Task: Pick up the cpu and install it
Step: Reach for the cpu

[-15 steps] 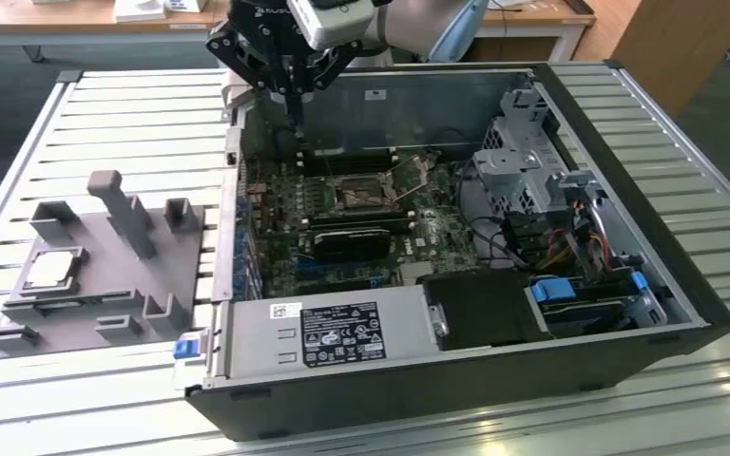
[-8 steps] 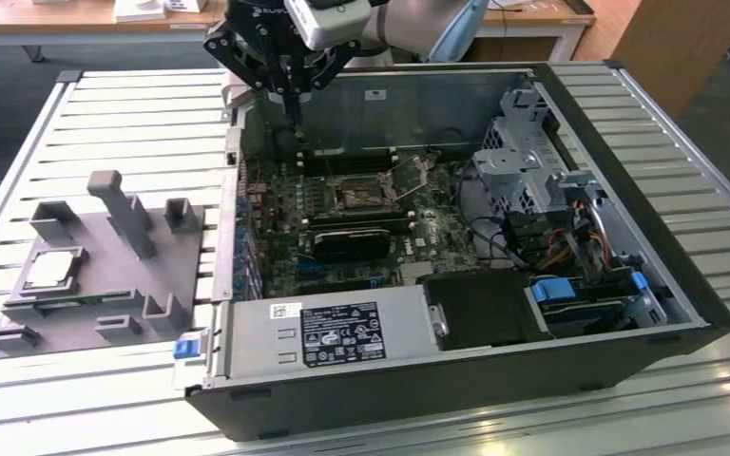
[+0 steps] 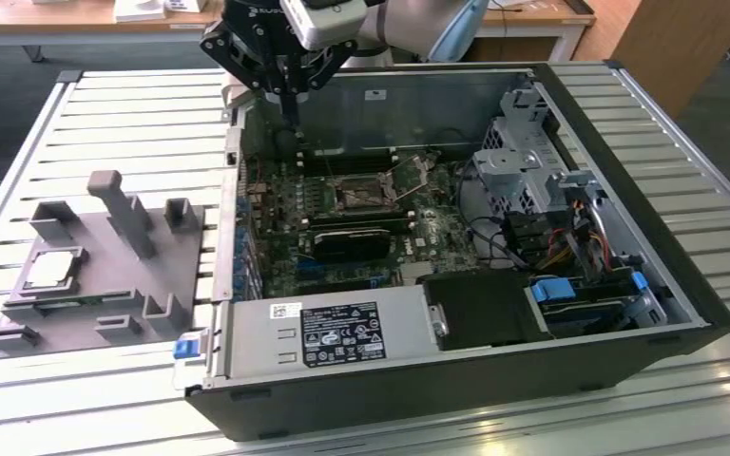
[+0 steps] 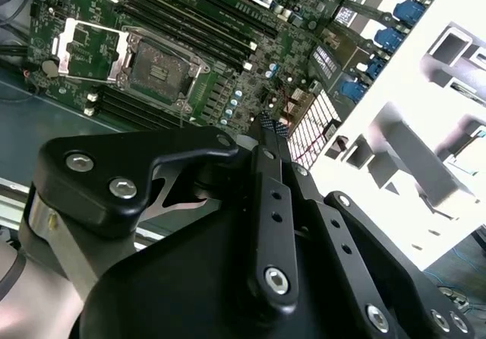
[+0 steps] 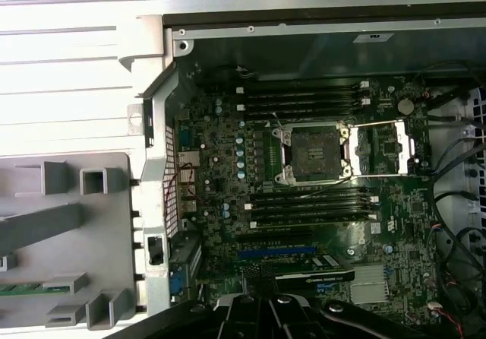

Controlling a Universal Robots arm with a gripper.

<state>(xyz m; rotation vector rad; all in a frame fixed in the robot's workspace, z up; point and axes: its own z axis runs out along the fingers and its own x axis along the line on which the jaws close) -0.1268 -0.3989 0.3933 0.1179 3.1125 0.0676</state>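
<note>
CPU (image 3: 54, 269) sits flat on grey fixture (image 3: 149, 275), on slatted table (image 3: 111, 104) at exterior view's left. Outside computer case (image 3: 669, 237), well apart from gripper (image 3: 293, 122). Gripper hangs over case's back edge, fingers pinched together, holding nothing.

Risks imo: closed fingers can't straddle chip and could knock it off fixture. Tilted drop into open socket (image 5: 313, 153) probably means bent pins.

Chip looks square, thin, silvery top, darker rim.
</note>
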